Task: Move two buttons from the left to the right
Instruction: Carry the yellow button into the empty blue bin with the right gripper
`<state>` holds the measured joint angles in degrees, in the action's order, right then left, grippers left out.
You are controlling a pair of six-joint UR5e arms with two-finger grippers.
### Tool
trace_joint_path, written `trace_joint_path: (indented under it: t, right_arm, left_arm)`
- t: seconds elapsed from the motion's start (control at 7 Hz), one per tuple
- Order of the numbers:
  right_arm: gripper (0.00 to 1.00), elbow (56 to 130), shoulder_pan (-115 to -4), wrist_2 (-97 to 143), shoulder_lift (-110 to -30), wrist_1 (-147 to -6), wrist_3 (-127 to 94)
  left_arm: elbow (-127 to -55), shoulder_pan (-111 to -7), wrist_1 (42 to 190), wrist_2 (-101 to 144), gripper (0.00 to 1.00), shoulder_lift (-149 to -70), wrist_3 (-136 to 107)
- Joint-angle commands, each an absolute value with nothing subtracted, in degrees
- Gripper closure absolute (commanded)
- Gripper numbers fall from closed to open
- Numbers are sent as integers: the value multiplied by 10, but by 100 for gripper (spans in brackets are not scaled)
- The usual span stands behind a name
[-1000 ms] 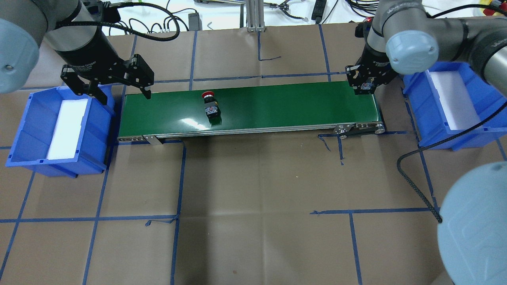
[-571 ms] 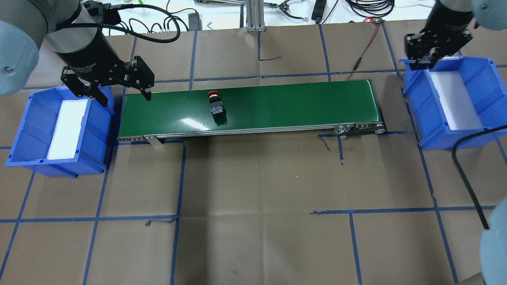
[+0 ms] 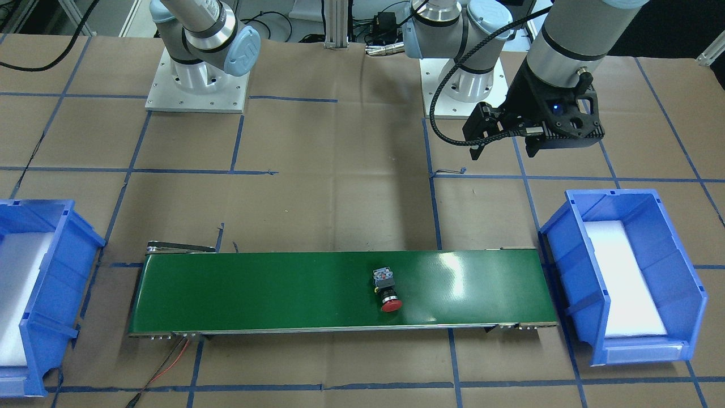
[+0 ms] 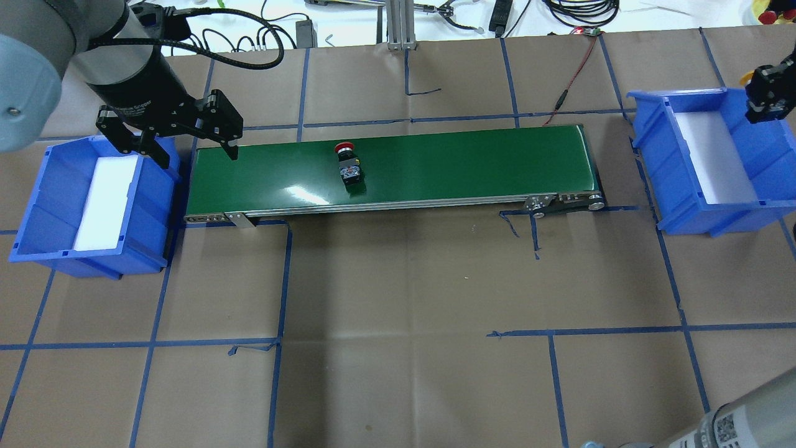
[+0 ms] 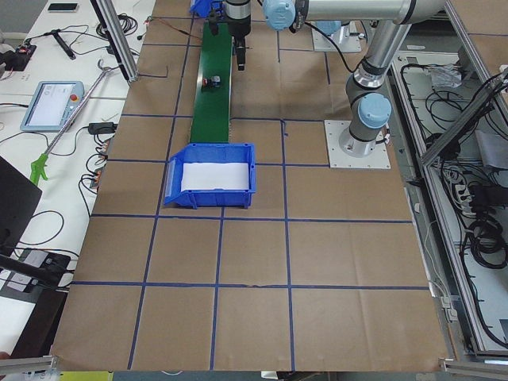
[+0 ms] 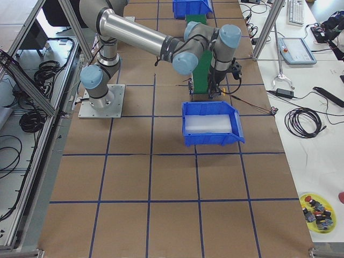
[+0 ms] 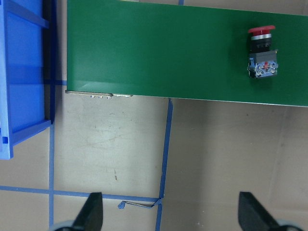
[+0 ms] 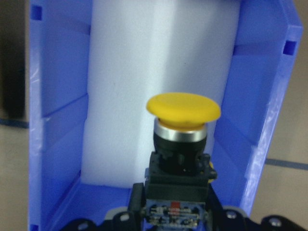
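Observation:
The red button [image 4: 348, 165] lies on its side on the green conveyor belt [image 4: 466, 162], a little left of the middle; it also shows in the front view [image 3: 386, 290] and the left wrist view [image 7: 261, 53]. My left gripper [image 4: 198, 155] hangs open and holds nothing at the belt's left end, beside the left blue bin [image 4: 43, 186]. My right gripper [image 8: 175, 214] is shut on the black body of the yellow button [image 8: 183, 113], cap forward. It holds the button over the white foam of the right blue bin [image 4: 675, 96]. In the overhead view the right gripper [image 4: 765, 102] sits at the frame's right edge.
Both bins are lined with white foam. A red wire [image 4: 575, 68] runs from the belt's right end to the table's far edge, where cables and an aluminium post [image 4: 398, 25] stand. A yellow dish with spare parts [image 6: 317, 209] lies off to the side.
My right gripper has swung from the belt's right end to over the right bin, carrying the yellow button. The red button has travelled rightward on the belt. The left gripper has stayed put.

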<state>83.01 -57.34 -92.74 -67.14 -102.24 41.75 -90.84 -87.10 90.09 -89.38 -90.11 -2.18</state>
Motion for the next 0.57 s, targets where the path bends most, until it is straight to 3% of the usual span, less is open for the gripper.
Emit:
trace_joint_path:
  t: [0.0, 0.43]
  right_arm:
    - [98, 940, -563, -926, -669, -1159, 426]
    - [98, 991, -570, -926, -668, -1191, 425]
  left_arm:
    - [-908, -872, 901, -894, 0, -901, -22]
    - [-908, -872, 901, -894, 0, -901, -23]
